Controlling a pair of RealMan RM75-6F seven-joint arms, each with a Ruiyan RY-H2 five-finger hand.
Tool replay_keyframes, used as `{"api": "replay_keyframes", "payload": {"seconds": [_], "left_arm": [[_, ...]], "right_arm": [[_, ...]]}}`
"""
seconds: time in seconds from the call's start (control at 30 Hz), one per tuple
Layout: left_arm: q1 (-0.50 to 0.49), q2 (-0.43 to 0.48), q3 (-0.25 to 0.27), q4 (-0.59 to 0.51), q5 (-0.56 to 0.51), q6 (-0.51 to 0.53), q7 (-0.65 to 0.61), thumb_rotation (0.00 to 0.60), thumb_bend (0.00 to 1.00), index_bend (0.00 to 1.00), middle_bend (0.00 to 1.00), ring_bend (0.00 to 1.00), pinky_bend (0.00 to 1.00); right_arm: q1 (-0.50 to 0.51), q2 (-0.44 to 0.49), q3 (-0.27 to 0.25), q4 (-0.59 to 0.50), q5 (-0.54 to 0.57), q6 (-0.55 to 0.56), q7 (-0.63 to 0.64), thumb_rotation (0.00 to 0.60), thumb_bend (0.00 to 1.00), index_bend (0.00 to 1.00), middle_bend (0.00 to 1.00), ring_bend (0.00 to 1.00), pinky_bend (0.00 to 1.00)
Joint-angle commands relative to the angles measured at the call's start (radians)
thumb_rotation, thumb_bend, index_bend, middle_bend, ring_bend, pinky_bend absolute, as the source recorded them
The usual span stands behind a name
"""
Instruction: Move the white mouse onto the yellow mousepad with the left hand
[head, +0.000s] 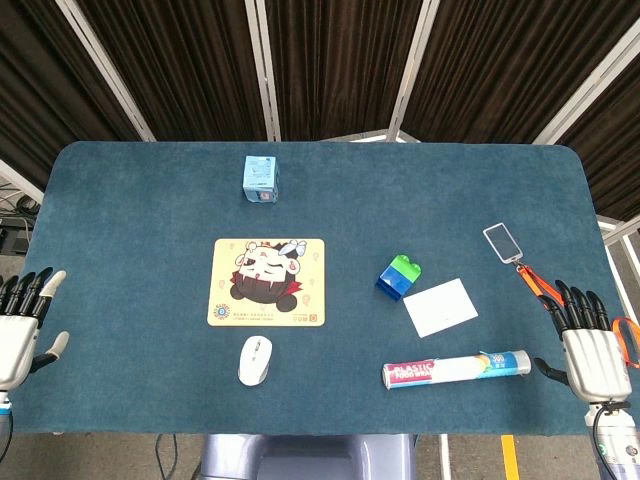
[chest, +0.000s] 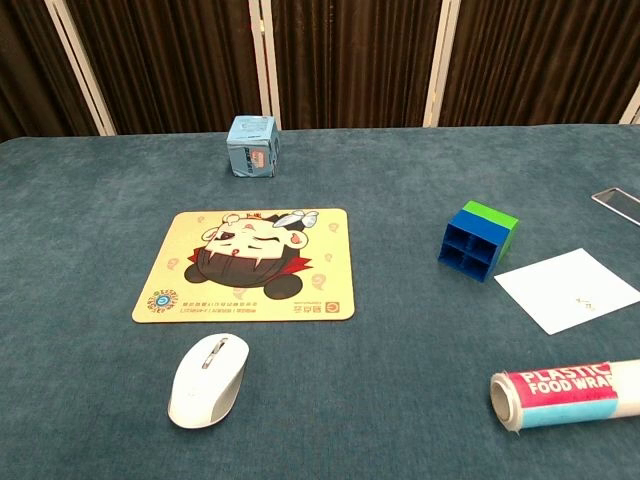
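Nothing done yet: your left hand waits released, fingers apart, well left of the mousepad; the mouse lies just below the pad, untouched. Reach, grasp and placement remain yours.

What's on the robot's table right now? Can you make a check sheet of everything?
Surface: blue felt table, flat.
Job's things: white mouse lies off the yellow mousepad, just in front of it, untouched.
Clutter: small light blue box behind the pad; blue and green block; white card; plastic wrap roll; badge holder with orange lanyard.
Hands: left hand and right hand at the table's near corners, fingers apart, holding nothing.
Cables: some on the floor at far left.
Surroundings: dark curtains with white frame bars.
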Motion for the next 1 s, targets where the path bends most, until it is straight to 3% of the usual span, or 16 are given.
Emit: {"api": "replay_keyframes", "payload": {"seconds": [0.03,0.83,1.0], "left_arm": [[0.0,0.0,0.0,0.0,0.0,0.0,-0.001,0.6,0.36,0.0,0.0,0.0,0.0],[-0.001,0.005,0.0,-0.01,-0.012,-0.008,0.001,0.6,0.36,0.02,0.0,0.0,0.0],[-0.042,0.04,0.023,-0.009,0.058,-0.058,-0.031,0.6,0.33,0.07,0.0,0.0,0.0]], "right_arm": [[0.0,0.001,0.0,0.001,-0.001,0.0,0.002,0.6,0.07,0.14,0.0,0.0,0.0],[0.003,-0.001,0.003,-0.003,0.008,-0.004,0.006,0.6,0.08,0.14,0.0,0.0,0.0],[0.001,-0.002,0.003,-0.003,0.007,0.0,0.013,0.6,0.08,0.14,0.0,0.0,0.0]]}}
